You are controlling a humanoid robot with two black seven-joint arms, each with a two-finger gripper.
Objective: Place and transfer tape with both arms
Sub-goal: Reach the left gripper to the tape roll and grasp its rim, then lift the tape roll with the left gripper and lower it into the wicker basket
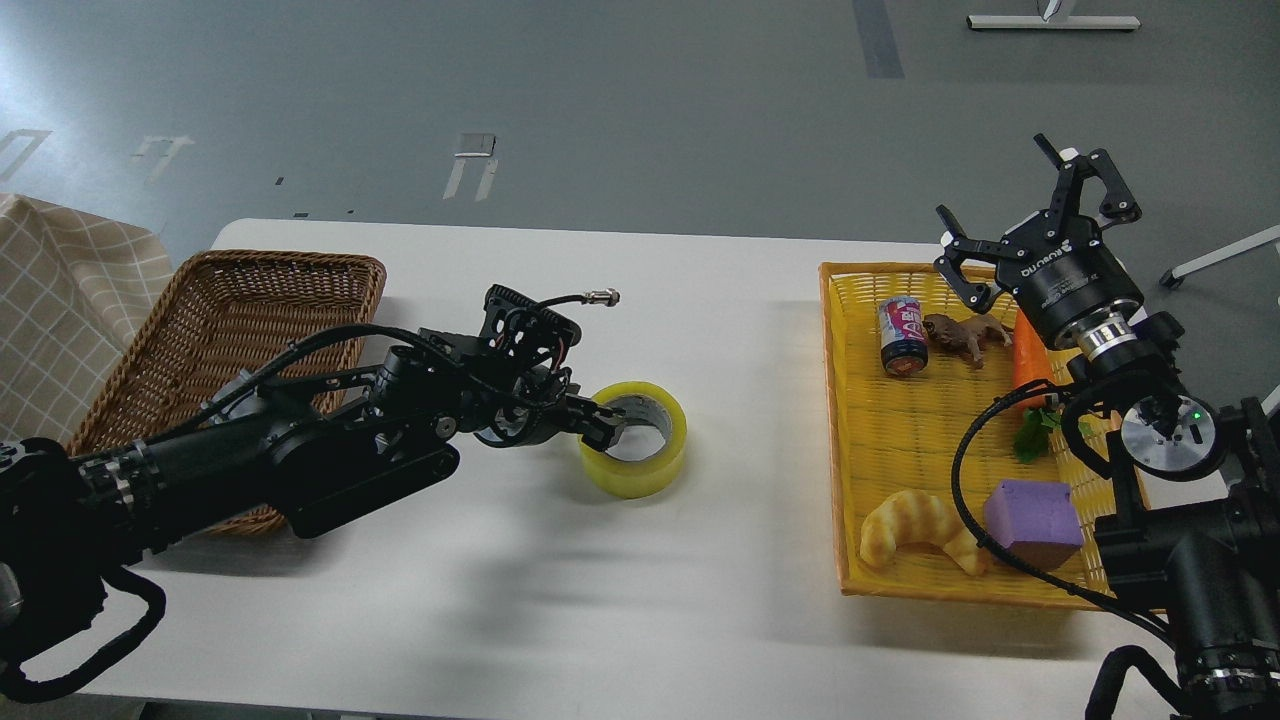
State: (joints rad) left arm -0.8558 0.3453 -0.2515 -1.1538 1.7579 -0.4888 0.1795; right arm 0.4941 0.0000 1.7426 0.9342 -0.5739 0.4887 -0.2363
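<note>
The tape [640,468], a yellowish roll with a grey core, lies flat on the white table [640,620] near the middle. My left gripper [608,424] reaches in from the left and sits at the roll's left rim, with one fingertip over the core opening. It is dark and I cannot make out how far its fingers are spread. My right gripper [1015,212] is held high over the far right corner of the yellow tray [850,430]. It is open, empty and far from the tape.
A brown wicker basket [270,280] stands at the left, partly behind my left arm. The yellow tray holds a can [903,336], a toy animal [965,336], a carrot [1030,365], a croissant [915,530] and a purple block [1035,520]. Checked cloth lies far left.
</note>
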